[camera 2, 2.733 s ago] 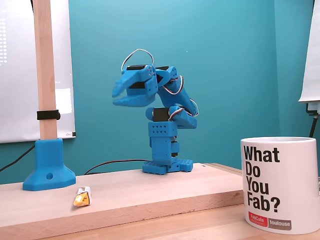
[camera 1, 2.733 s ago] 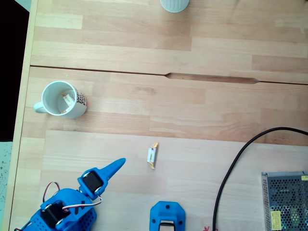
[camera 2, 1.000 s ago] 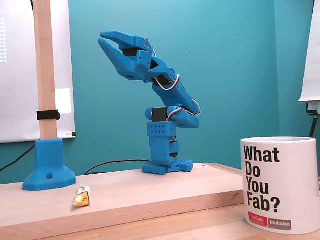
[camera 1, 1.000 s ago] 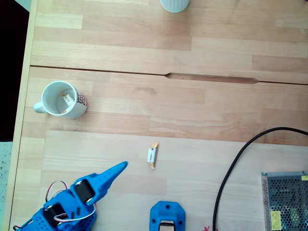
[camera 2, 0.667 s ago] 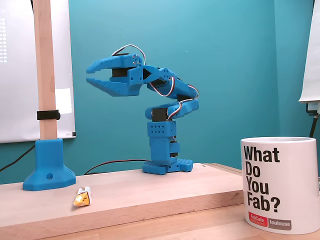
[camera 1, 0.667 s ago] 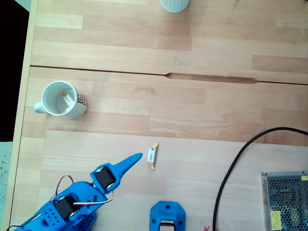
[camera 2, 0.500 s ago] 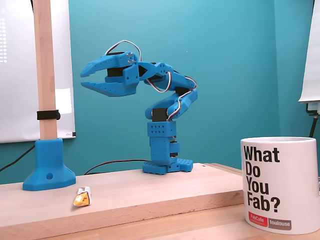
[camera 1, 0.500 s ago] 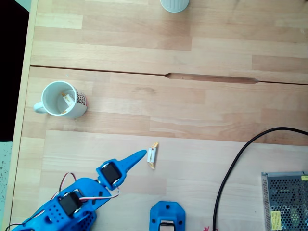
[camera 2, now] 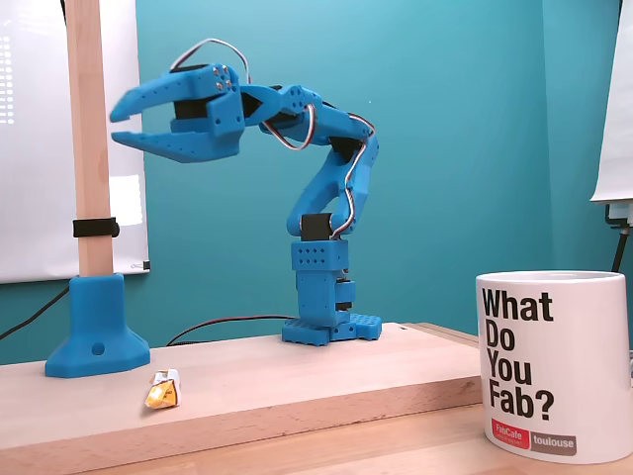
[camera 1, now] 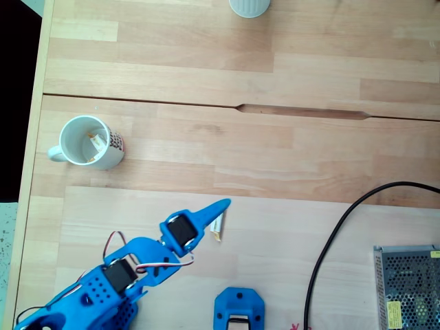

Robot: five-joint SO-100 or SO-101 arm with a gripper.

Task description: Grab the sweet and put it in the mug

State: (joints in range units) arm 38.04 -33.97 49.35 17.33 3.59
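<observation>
The blue 3D-printed two-finger gripper (camera 2: 121, 125) is seen in a fixed side view held high above the pale wooden table (camera 1: 289, 158), its jaws parted and nothing held between them. In a fixed view from above, the gripper (camera 1: 221, 205) reaches up and to the right from the lower left corner, and its tip overlaps the upper end of the small oblong sweet in a white wrapper with yellow-orange twisted ends (camera 1: 217, 232); from the side view this overlap is judged to be one of line of sight only, since the sweet (camera 2: 162, 389) lies flat on the table well below the jaws. The sweet is found near the middle of the lower table area, with its long axis running nearly up and down in the top view, tilted slightly to the right at its upper end. A downward move is therefore judged to be what the grasp depends on, with the jaws set across the short width of the wrapper. The small white ceramic mug with a side handle and a dark reddish dotted print (camera 1: 90, 142) stands well apart, up and to the left of the sweet in the top view, and another white-and-yellow wrapped candy (camera 1: 97, 144) is seen already lying inside it.
</observation>
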